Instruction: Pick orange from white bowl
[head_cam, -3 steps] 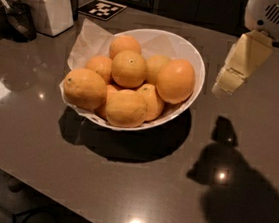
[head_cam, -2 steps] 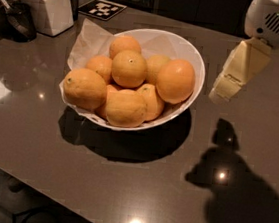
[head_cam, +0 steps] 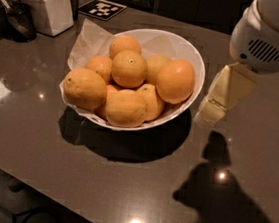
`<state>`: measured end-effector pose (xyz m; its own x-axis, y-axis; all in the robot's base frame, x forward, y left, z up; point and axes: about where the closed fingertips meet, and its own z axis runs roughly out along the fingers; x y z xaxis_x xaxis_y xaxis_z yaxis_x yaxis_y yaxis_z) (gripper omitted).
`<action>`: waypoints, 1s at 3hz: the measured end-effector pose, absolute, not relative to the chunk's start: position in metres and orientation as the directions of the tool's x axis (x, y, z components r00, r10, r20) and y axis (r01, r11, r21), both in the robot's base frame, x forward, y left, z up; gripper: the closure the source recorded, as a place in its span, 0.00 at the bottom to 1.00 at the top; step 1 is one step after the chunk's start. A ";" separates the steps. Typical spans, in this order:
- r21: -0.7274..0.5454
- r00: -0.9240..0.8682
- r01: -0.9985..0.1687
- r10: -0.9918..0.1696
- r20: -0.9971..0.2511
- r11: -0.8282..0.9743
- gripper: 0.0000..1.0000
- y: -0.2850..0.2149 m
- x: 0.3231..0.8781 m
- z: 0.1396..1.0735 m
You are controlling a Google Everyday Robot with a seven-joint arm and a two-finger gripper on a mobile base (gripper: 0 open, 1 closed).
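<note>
The orange (head_cam: 175, 80) is large, smooth and deeper in colour than the rest. It lies at the right side of the pile in the white bowl (head_cam: 197, 65), which is lined with crinkled white paper and stands on the dark countertop. Several paler yellow-orange fruits (head_cam: 129, 68) with dark stem dots fill the rest of the bowl. My gripper (head_cam: 215, 109) hangs just right of the bowl's rim, beside the orange and a little higher, under the white arm housing (head_cam: 271, 33). It holds nothing.
A white square jar (head_cam: 44, 2) stands at the back left, with a dark object (head_cam: 19, 19) beside it. A black-and-white marker tag (head_cam: 102, 8) lies behind the bowl. The countertop's front edge (head_cam: 45, 183) runs along the lower left.
The gripper and arm housing have moved a little to the left, closer to the bowl's right rim. The bowl and fruit have not moved.
</note>
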<state>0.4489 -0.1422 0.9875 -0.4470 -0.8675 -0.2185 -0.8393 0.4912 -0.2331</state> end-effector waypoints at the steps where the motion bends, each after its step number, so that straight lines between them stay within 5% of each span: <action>1: -0.255 -0.409 -0.852 -0.886 -0.220 0.457 0.00 -0.129 0.452 0.992; 3: -0.272 -0.355 -0.880 -0.919 -0.171 0.390 0.06 -0.100 0.475 0.993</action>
<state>0.4745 -0.0997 0.9930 -0.3550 -0.9191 -0.1709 -0.8796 0.3903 -0.2718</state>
